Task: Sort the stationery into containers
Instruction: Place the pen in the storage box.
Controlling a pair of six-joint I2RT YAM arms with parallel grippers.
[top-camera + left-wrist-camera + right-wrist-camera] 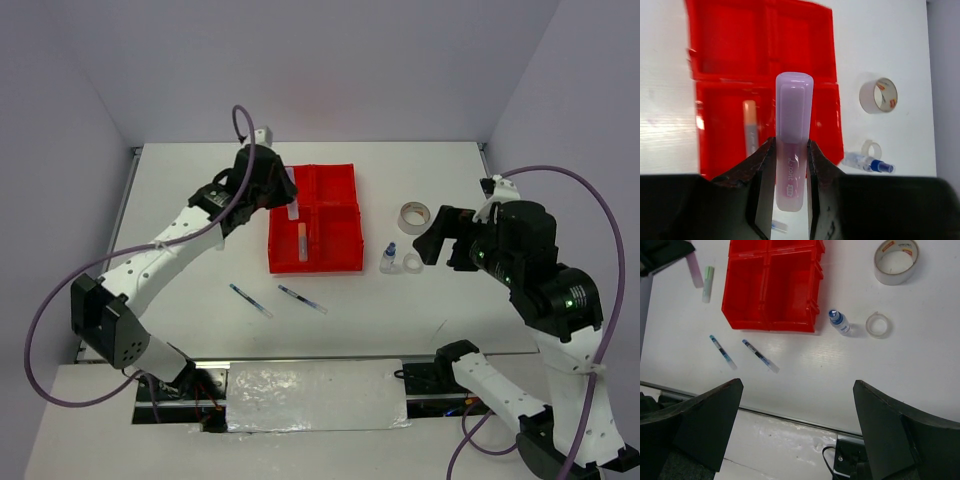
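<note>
**Table** [450,330]: white work surface, carrying all items listed below.

**Left arm** [160,255]: reaches from 7 o'clock towards the centre of the table.

**Right arm** [540,270]: stands at 4 o'clock and faces the centre.

**Red tray** [340,190]: sits at the centre of the table and has four square compartments.

**Right gripper** [797,384]: jaws spread wide with nothing between them. It hangs above the table at 3 o'clock from the tray.

**Left gripper** [790,144]: jaws drawn in narrow and clamped on the pink stick [794,110], which is gripped near its middle. It is held over the 9 o'clock side of the tray. In the left wrist view the stick's cap lines up with the divider between the far and near compartments.

**Tape roll** [866,97]: beige, on the table at 3 o'clock from the tray, apart from it.

**Orange stick** [301,243]: lies in the near-left compartment.

**Green stick** [707,277]: lies on the table just outside the tray's 9 o'clock wall, seen in the right wrist view only.

**Two dark pens** [250,300] [302,299]: lie on the table at 7 and 6 o'clock from the tray, roughly parallel and apart.

**Blue-capped bottle** [840,322]: on the table at 4 o'clock, near the tray's corner.

**White ring** [867,325]: just beside the bottle, on the side away from the tray.
</note>
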